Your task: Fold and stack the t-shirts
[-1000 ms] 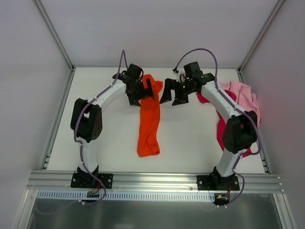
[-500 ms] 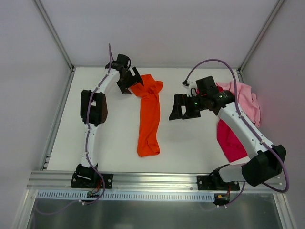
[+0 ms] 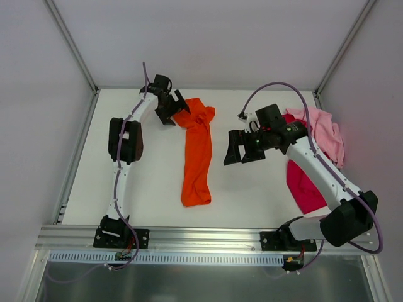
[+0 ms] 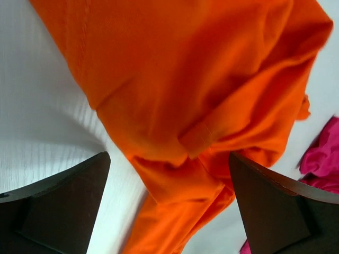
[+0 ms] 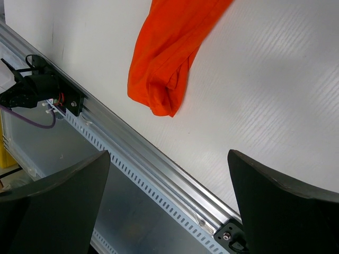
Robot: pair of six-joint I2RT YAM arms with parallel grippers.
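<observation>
The white counter (image 3: 148,182) is walled at 9, 12 and 3 o'clock, with an aluminium rail (image 3: 208,238) along its 6 o'clock edge. Bare surface lies open from the centre toward 9 o'clock, and in a narrower lane between the orange t-shirt (image 3: 198,154) and the magenta t-shirt (image 3: 303,187).

The orange t-shirt runs as a long strip down the middle from 12 toward 6, bunched at its far end. The pink t-shirt (image 3: 324,129) is heaped at 2 o'clock, its near side overlapping the magenta one at 4.

Only the top view shows the pink t-shirt. The left wrist view alone shows the orange folds and a sleeve hem close up, with magenta cloth at its 4 o'clock corner. The right wrist view shows the orange strip's near end beside the rail and the left arm's base (image 5: 42,87).

The left claw (image 3: 175,108) is spread wide over the orange bunch, gripping nothing; contact cannot be told. The right claw (image 3: 241,153) gapes wide and empty above the bare lane.
</observation>
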